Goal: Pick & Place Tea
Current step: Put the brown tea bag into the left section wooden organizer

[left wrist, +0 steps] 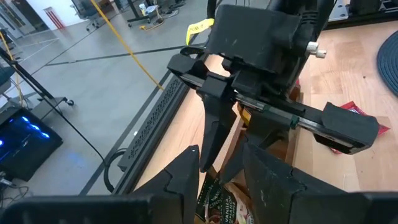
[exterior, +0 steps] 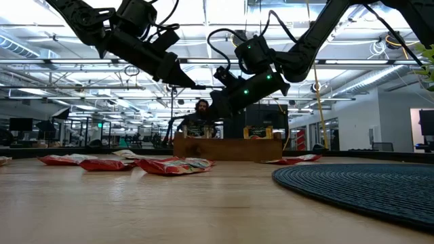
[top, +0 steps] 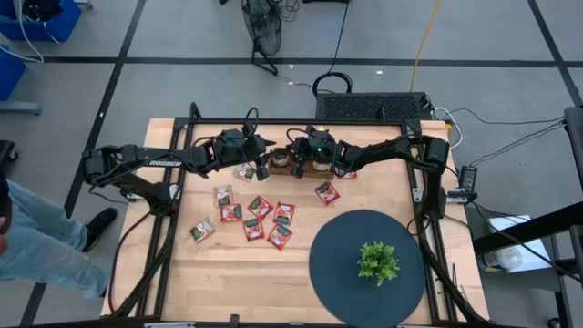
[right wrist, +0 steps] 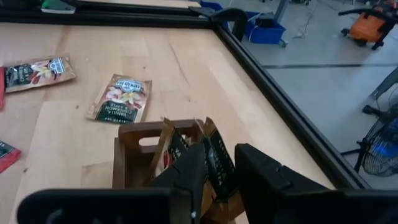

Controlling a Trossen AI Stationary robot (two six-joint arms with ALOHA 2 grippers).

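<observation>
The brown wooden tray (top: 321, 168) stands near the table's far edge, with dark tea sachets upright in it (right wrist: 173, 146). My right gripper (right wrist: 219, 154) is over the tray with its fingers parted. The top of one upright sachet (right wrist: 214, 155) stands between them. My left gripper (left wrist: 221, 158) hovers open beside the tray's left end (top: 265, 167) and has nothing between its fingers. Several more sachets, mostly red, lie flat on the table (top: 260, 206), with one pale one (right wrist: 121, 96) to the left of the tray. My right gripper comes slanting down from the table's right. Its fingers stand on either side of the upper edge (right wrist: 210, 144) of a sachet that stands upright in the tray. Whether a finger touches it, I cannot tell.
A dark round mat (top: 346, 273) with a small green plant (top: 378, 261) lies at the near right. A red sachet (top: 326, 192) lies between the mat and the tray. A person (top: 36, 237) stands off the table's left side.
</observation>
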